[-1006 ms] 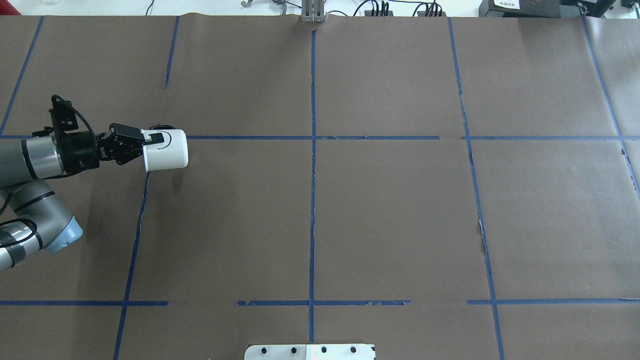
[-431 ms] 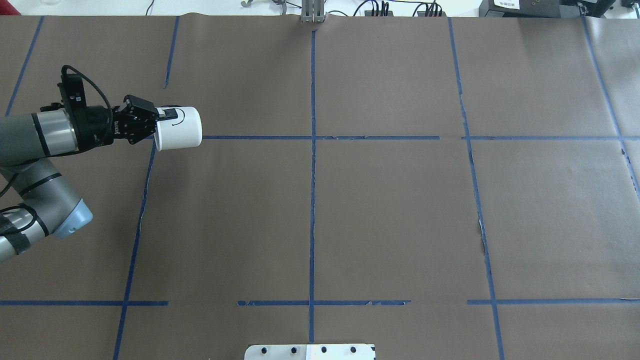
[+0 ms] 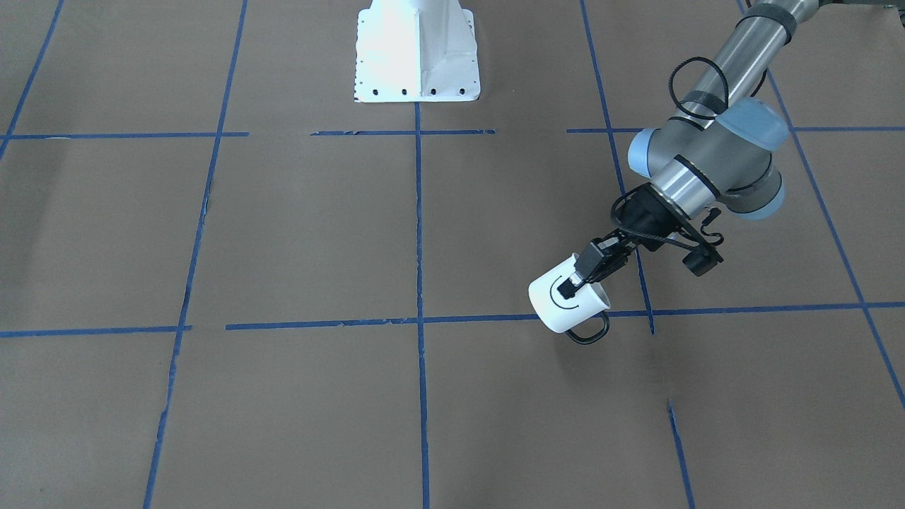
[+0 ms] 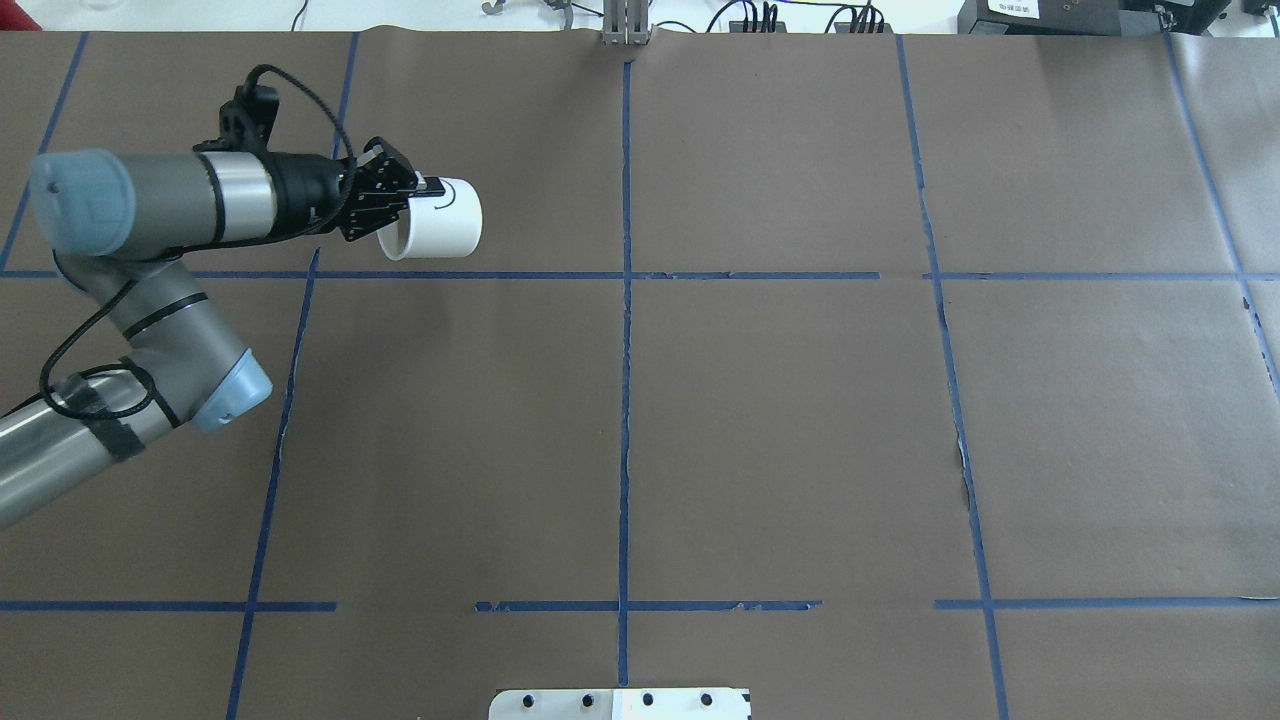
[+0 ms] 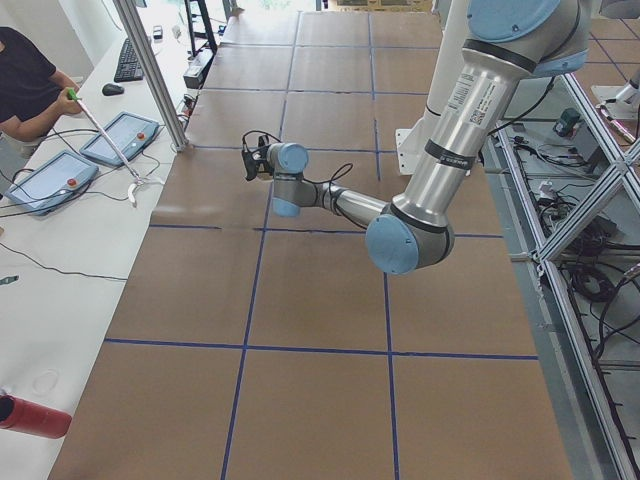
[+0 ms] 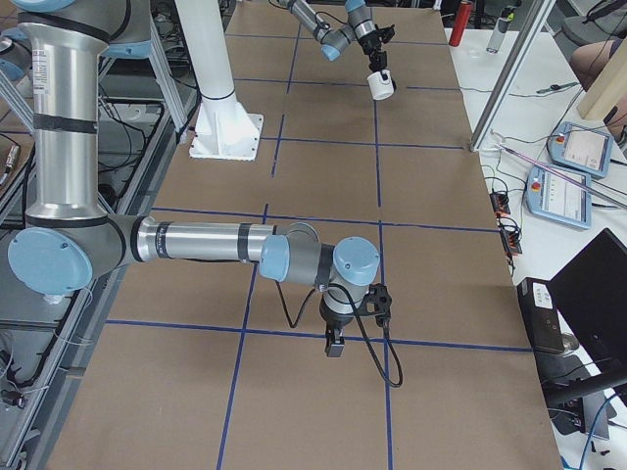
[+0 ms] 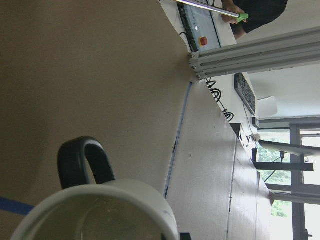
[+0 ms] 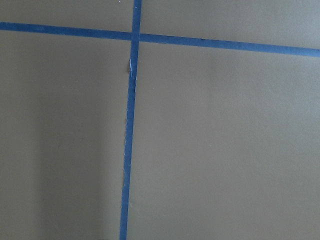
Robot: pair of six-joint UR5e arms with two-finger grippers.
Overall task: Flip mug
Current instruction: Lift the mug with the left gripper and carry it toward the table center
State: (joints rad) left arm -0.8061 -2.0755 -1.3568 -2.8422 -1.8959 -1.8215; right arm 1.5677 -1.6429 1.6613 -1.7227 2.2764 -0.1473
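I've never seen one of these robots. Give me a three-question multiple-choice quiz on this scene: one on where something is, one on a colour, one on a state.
1. Over which part of the table is the mug?
A. the robot's left side
B. the middle
C. the robot's right side

2. What colour is the mug's handle?
A. white
B. black
C. blue

3. How is the left tool?
A. open and empty
B. shut on the mug's rim
C. out of view

Answers:
1 A: in the overhead view the mug sits well left of the centre tape line.
2 B: the front view shows a black loop on the white mug.
3 B: the tool carries the mug by its rim.
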